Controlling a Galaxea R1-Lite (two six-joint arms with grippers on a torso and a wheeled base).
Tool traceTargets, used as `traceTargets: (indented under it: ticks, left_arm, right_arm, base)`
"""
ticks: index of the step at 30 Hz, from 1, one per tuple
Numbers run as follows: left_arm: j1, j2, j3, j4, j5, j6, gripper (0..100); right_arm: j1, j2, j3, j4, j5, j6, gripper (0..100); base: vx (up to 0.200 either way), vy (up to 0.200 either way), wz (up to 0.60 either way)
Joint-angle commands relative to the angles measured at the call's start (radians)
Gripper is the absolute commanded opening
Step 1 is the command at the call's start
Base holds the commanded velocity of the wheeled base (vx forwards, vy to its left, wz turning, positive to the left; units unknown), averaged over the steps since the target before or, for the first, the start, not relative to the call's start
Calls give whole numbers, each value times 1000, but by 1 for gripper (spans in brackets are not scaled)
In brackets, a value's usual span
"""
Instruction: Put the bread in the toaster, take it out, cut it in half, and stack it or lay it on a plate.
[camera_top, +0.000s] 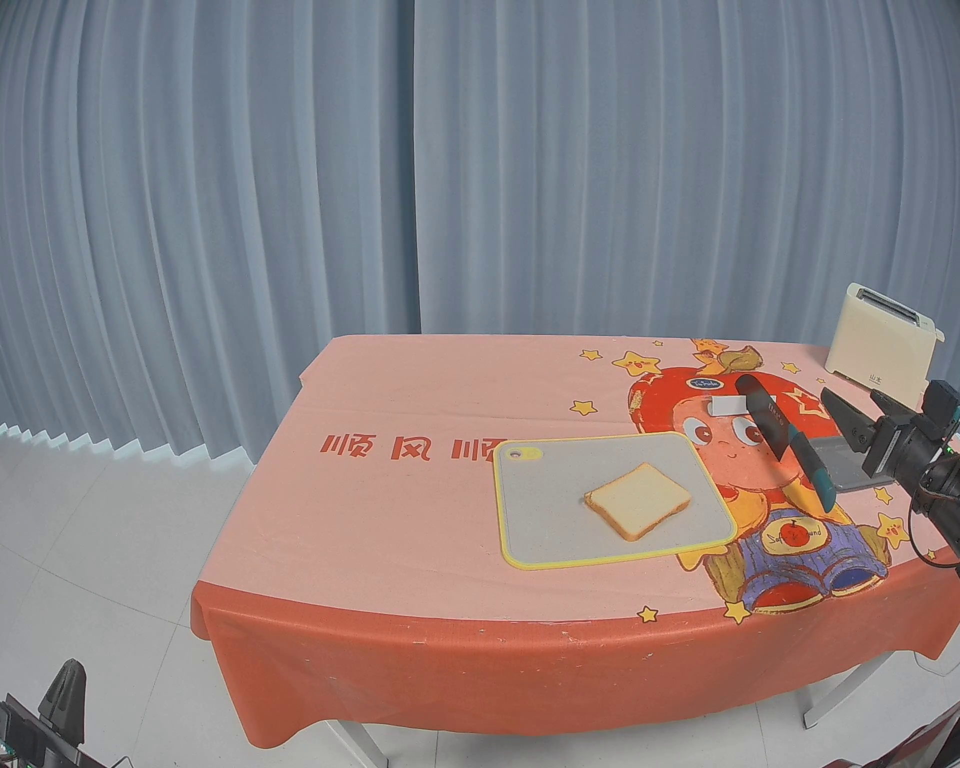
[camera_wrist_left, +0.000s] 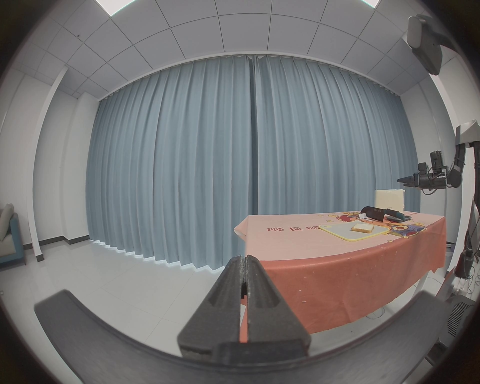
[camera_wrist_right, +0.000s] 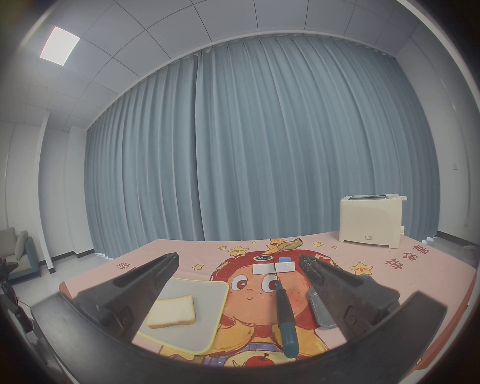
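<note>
On board (camera_top: 545, 505), bread (camera_top: 637, 500) lies flat; right gripper (camera_wrist_right: 237, 259) spread near knife (camera_top: 795, 447); left gripper (camera_wrist_left: 245, 261) pressed together.

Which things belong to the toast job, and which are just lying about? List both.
Job: bread, cutting board, knife, toaster, grey plate beside the knife.
Lying about: white tags.
</note>
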Motion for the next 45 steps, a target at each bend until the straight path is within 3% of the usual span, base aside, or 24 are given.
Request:
traceTargets:
  ticks: [1, 15, 22, 33, 38, 45]
  left_arm:
    - [0, -16, 18, 0, 1, 0, 0]
    - [0, -16, 18, 0, -1, 0, 0]
    - [0, -16, 18, -2, 1, 0, 0]
    - [0, -16, 18, -2, -1, 0, 0]
    - [0, -16, 18, -2, 1, 0, 0]
    - [0, -16, 18, 0, 1, 0, 0]
  right_arm:
    - [-10, 3, 0, 0, 0, -2, 100]
    - [-10, 0, 1, 0, -14, -4, 100]
    - [-2, -6, -8, 54, -56, -4, 100]
    - [-7, -10, -13, 75, -67, -7, 100]
    - [-5, -4, -11, 75, -107, -17, 100]
    - [0, -7, -11, 75, -110, -17, 100]
  base:
    - [0, 0, 0]
    - [0, 0, 0]
    - [0, 0, 0]
    - [0, 0, 0]
    - [0, 0, 0]
    - [0, 0, 0]
